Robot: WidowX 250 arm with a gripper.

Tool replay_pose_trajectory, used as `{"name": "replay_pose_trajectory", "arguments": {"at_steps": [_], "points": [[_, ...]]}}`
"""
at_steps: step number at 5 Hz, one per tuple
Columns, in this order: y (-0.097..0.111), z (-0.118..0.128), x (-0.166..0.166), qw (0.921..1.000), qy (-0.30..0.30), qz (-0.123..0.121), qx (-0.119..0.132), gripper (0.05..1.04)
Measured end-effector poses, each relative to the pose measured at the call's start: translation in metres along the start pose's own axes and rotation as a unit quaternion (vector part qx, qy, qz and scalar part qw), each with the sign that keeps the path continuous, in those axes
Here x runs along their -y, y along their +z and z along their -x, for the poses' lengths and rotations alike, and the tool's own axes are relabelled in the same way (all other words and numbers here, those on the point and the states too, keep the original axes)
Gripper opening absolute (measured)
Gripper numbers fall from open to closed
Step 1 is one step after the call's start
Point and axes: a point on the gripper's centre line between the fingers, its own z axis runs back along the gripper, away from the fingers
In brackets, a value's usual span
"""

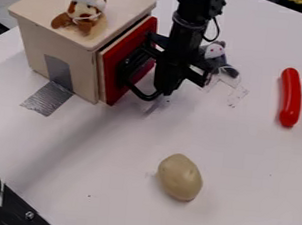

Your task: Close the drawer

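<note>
The drawer's red front (115, 89) faces right on the wooden box (65, 48) at the upper left. It sits against the box or very close to it; a small gap cannot be ruled out. A black handle (126, 68) is on the red front, partly covered by the arm. Just right of the handle, low over the table, hangs the black gripper (166, 90), close beside the drawer front. Whether it touches the handle or the front cannot be made out.
A plush toy (84, 10) sits on the box. Behind the gripper to the right lies a grey toy (216, 55). A red sausage-shaped object (290, 98) lies at the right, a tan potato-like object (180, 177) nearer the front. Silver tape (48, 97) joins box and table.
</note>
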Motion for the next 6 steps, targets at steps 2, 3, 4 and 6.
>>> {"name": "replay_pose_trajectory", "arguments": {"at_steps": [2,3,4,6], "points": [[-0.003,0.004,-0.019,0.9999,0.012,0.004,-0.007,0.115],[-0.003,0.005,-0.019,0.9999,0.009,0.011,-0.003,0.139],[-0.001,0.006,-0.02,0.9999,-0.004,0.013,-0.003,0.336],[0.032,0.002,-0.007,0.9986,-0.025,0.021,0.041,0.935]]}}
